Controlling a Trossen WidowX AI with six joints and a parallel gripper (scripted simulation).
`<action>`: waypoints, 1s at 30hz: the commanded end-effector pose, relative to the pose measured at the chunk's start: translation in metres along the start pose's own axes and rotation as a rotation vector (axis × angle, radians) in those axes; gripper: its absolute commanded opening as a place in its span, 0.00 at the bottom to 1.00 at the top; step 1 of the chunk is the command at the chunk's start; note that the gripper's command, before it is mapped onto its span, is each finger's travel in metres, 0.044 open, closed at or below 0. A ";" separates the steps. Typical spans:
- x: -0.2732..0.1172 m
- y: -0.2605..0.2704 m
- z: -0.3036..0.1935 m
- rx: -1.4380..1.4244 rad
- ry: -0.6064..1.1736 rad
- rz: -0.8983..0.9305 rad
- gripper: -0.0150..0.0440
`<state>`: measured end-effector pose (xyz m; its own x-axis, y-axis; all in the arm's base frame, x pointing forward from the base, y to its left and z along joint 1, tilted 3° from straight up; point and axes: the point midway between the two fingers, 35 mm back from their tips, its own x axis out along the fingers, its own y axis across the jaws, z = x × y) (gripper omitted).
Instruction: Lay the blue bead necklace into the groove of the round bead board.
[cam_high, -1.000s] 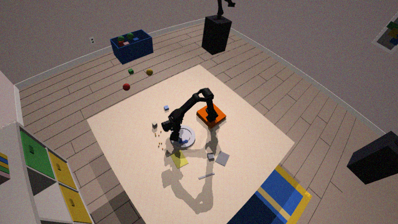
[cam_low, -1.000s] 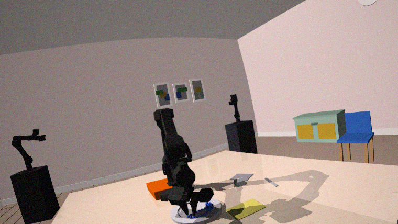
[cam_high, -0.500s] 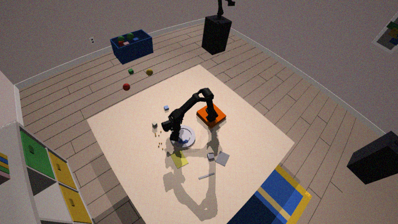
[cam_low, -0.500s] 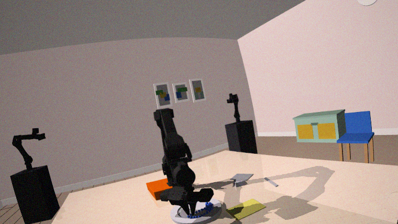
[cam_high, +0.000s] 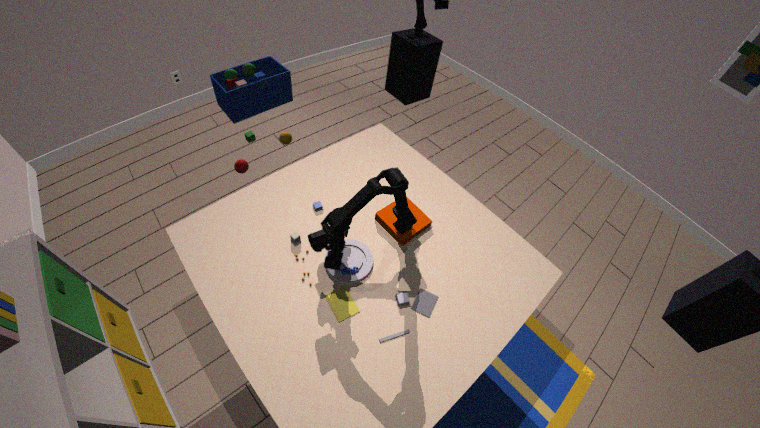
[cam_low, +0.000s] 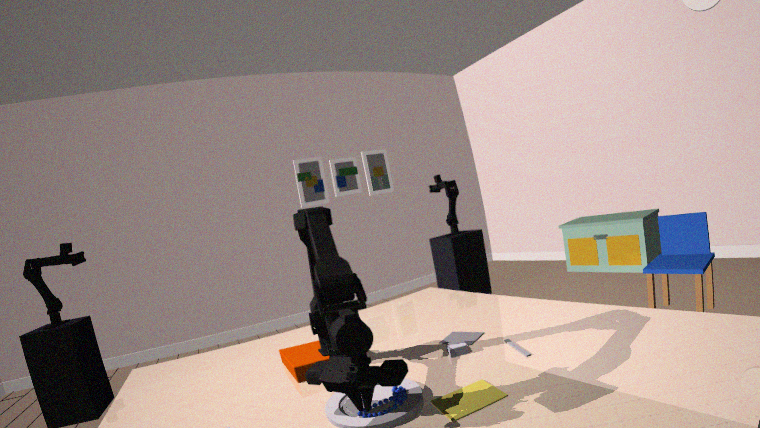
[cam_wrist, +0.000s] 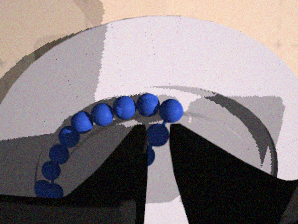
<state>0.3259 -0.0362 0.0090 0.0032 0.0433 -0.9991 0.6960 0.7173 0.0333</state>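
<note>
The round bead board (cam_high: 368, 259) (cam_low: 332, 410) (cam_wrist: 200, 45) is pale grey-white, with a ring groove in its top. The blue bead necklace (cam_high: 351, 270) (cam_low: 398, 394) (cam_wrist: 125, 107) is on it. In the wrist view several beads curve along the groove's left and upper part; beyond its upper end the string doubles back between the fingers. In the exterior view beads are bunched at the board's right side. My gripper (cam_high: 332, 265) (cam_low: 365, 409) (cam_wrist: 157, 133) points down low over the board, its fingers nearly together and shut on a bead of the necklace. The fingers hide the rest.
A yellow sheet (cam_high: 341, 305) (cam_low: 470, 399) lies beside the board. Several tiny orange beads (cam_high: 303, 258), a grey cube (cam_high: 295, 239) and a blue cube (cam_high: 318, 206) are on the other side. Another cube (cam_high: 402, 298), a grey tile (cam_high: 425, 303) and a bar (cam_high: 394, 336) lie farther off.
</note>
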 end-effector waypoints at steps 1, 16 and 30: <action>0.000 0.000 0.000 0.000 0.000 0.000 0.25; -0.002 0.000 0.000 -0.001 0.001 -0.001 0.25; -0.006 -0.018 0.011 -0.004 0.004 -0.006 0.25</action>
<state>0.3231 -0.0485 0.0136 -0.0040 0.0447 -0.9990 0.6954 0.7180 0.0293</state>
